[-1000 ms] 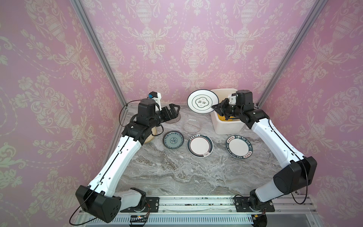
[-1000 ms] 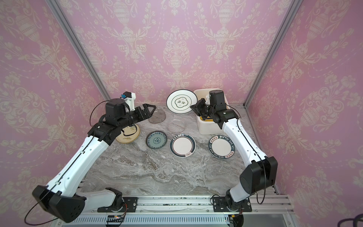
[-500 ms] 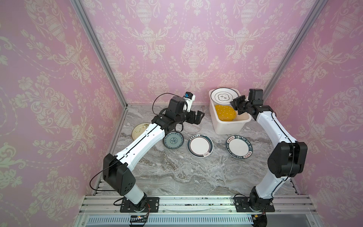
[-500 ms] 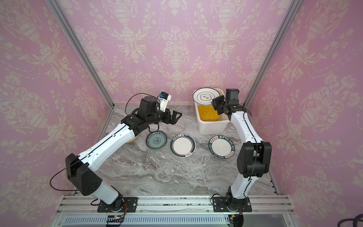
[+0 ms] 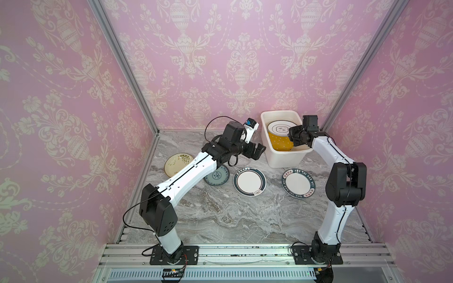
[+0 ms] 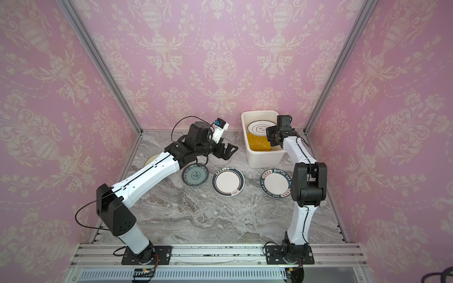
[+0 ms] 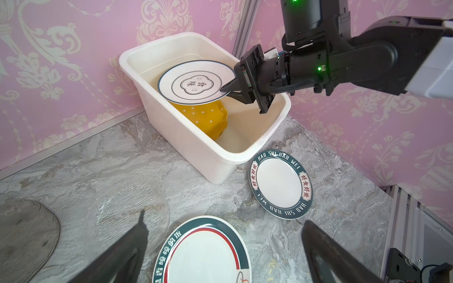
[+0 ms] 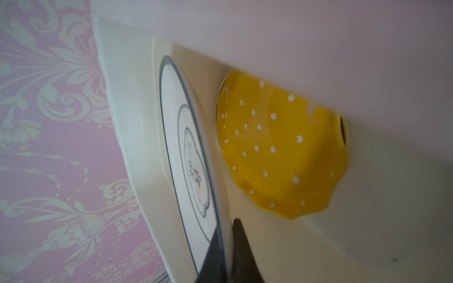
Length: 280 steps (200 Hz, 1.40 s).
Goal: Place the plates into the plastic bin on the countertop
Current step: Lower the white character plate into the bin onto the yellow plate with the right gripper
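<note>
Yellow glaze marks the one finished item: the yellow dotted plate [image 5: 279, 144] lies tilted inside the plastic bin [image 5: 282, 160], which stands at the back right of the surface [image 5: 232, 220]; a second is nearly there, since the right end effector [image 7: 229, 90] is pinched on the rim of the emblem plate [image 7: 196, 82], holding it at a slant within the bin's mouth, above the yellow one; whether the two touch I cannot tell.

Six plates that I can see remain out on the surface: the cream sprig plate [image 5: 177, 163] at the far left; the teal plate [image 5: 217, 177], partly under the left arm; the red-arc rimmed plate [image 5: 249, 181] just beside it; the lettered rimmed plate [image 5: 298, 183] in front of the bin; the clear glass plate [image 7: 137, 196] and the smoky glass plate [image 7: 24, 232], both faint against the marble.

The left end effector [image 5: 257, 151] hangs with its jaws spread wide and holds nothing, above the clear glass plate; by my reckoning the task is in its early part, with release of the held plate the step in hand.
</note>
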Each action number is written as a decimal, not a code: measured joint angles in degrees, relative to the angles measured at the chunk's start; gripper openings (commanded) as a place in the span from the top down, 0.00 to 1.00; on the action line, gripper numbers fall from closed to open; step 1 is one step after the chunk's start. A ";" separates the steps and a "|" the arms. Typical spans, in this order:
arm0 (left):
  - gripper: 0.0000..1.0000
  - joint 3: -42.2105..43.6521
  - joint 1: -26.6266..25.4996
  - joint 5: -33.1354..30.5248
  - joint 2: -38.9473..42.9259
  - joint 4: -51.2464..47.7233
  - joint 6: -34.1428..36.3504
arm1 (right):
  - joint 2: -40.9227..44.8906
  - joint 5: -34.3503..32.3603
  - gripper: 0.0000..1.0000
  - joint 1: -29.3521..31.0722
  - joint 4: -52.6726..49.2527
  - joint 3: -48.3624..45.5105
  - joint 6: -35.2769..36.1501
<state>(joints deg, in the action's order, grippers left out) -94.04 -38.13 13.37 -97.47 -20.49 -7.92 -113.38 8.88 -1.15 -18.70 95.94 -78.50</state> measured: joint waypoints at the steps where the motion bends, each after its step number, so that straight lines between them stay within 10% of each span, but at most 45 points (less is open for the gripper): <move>1: 0.01 0.00 0.00 0.00 0.00 -0.02 0.00 | -0.02 -0.02 1.00 0.00 -0.02 0.00 -0.02; 151: 0.01 0.52 -0.31 -1.14 0.09 -0.09 1.03 | -5.88 -8.11 1.00 2.43 -0.94 6.71 -4.13; 280: 0.01 8.46 -0.31 -1.77 5.16 2.91 1.20 | -3.04 -22.88 1.00 10.56 -3.37 2.69 -24.74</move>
<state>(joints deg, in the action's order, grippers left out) -85.58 -38.44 11.60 -92.31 -17.58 -6.72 -116.42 -14.00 9.41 -22.06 98.63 -103.24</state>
